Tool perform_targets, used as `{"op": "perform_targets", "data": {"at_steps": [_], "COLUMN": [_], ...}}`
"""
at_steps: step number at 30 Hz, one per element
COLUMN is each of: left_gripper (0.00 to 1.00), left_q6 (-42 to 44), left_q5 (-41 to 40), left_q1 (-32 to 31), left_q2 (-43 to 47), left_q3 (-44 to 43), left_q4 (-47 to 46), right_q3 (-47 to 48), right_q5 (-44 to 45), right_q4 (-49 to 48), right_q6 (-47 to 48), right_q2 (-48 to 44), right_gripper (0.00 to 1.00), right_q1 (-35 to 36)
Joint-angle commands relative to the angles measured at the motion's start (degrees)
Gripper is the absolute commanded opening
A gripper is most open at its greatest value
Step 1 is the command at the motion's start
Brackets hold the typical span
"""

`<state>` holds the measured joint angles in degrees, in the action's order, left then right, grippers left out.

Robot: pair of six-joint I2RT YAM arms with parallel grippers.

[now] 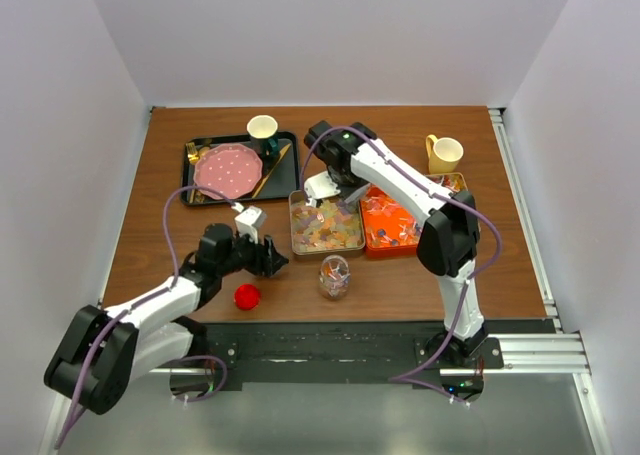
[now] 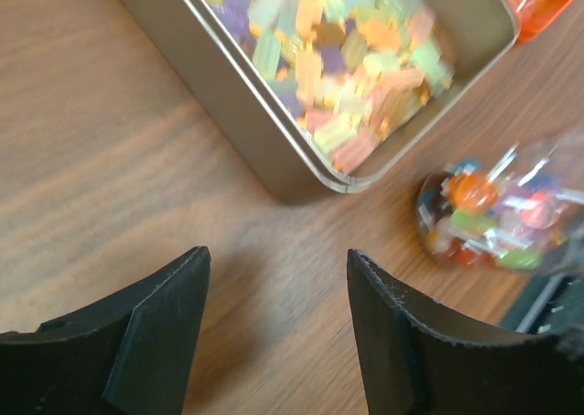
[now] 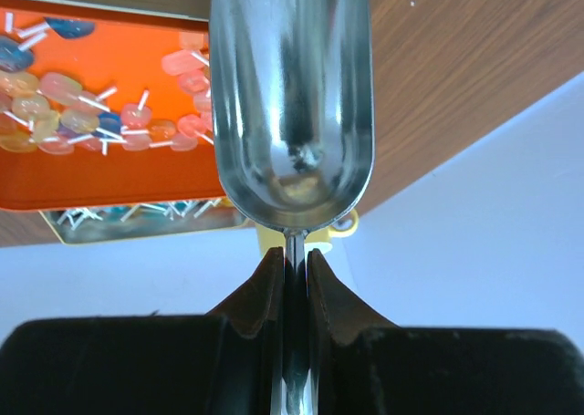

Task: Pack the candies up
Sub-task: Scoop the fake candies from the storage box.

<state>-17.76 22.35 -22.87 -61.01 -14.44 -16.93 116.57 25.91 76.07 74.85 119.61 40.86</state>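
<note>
Pale pastel candies (image 1: 326,231) fill a silver tin (image 1: 296,237) at the table's middle; they also show in the left wrist view (image 2: 338,59). Lollipops lie in an orange tray (image 1: 372,245). A clear container of candies (image 1: 334,277) stands in front of the tin, also seen in the left wrist view (image 2: 497,219). My left gripper (image 1: 272,260) is open and empty just above the wood, left of the container (image 2: 278,278). My right gripper (image 1: 318,197) is shut on the handle of a metal scoop (image 3: 292,96), held over the tin's far right corner; its bowl looks empty.
A small red ball (image 1: 247,296) lies near my left arm. A black tray (image 1: 192,180) with a pink plate (image 1: 228,170) and a cup (image 1: 262,127) sits at the back left. A yellow mug (image 1: 444,154) stands at the back right.
</note>
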Motion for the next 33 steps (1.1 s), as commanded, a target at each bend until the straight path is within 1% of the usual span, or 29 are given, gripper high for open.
{"op": "perform_targets", "data": {"at_steps": [1,3,7,8,11,14,17,20,21,24,27,33], "left_gripper": [0.67,0.67,0.67,0.68,0.68,0.69,0.72,0.73,0.73,0.72,0.72,0.70], "left_q6": [4.1,4.9,4.3,2.5,-2.2,-3.6,-4.1,-4.7,-4.8,-5.4,-7.0,-7.6], "left_q5": [-9.7,-10.2,-11.7,-11.8,-12.0,-11.9,-12.4,-10.8,-10.5,-10.6,-9.6,-8.4], "left_q1": [-5.7,-7.9,-10.9,-11.1,-11.1,-11.1,-11.1,-11.1,-11.1,-11.0,-10.6,-10.1], "left_q2": [-0.2,-1.6,-6.0,-7.0,-8.3,-6.9,-8.1,-11.6,-12.5,-17.2,-21.2,-22.7], "left_q3": [1.3,0.6,0.6,0.9,2.7,5.9,7.3,7.0,6.9,6.0,6.2,7.0], "left_q4": [-8.1,-8.4,-13.5,-14.9,-18.6,-21.9,-24.4,-27.4,-29.7,-33.2,-36.8,-37.9], "right_q3": [-2.7,-6.5,-11.6,-12.2,-12.2,-12.9,-12.7,-11.7,-12.0,-12.8,-11.3,-13.8], "right_q5": [6.9,9.2,13.5,14.3,17.1,20.1,21.8,22.9,23.1,24.2,25.2,24.2], "right_q4": [1.2,-0.7,-5.4,-8.9,-11.8,-15.1,-16.8,-16.7,-16.6,-16.4,-13.6,-11.8], "right_q6": [4.2,5.8,7.7,7.6,6.9,7.9,8.7,8.5,8.4,8.1,6.7,5.9], "right_q2": [-3.0,-4.0,-4.4,-4.2,-2.5,-1.9,-1.4,-0.4,-0.3,1.0,3.0,2.6], "right_gripper": [0.00,0.00,0.00,0.00,0.00,0.00,0.00,0.00,0.00,0.00,0.00,0.00], "right_q1": [2.9,3.5,5.3,5.5,5.9,5.9,5.9,5.9,5.9,5.9,6.1,7.6]}}
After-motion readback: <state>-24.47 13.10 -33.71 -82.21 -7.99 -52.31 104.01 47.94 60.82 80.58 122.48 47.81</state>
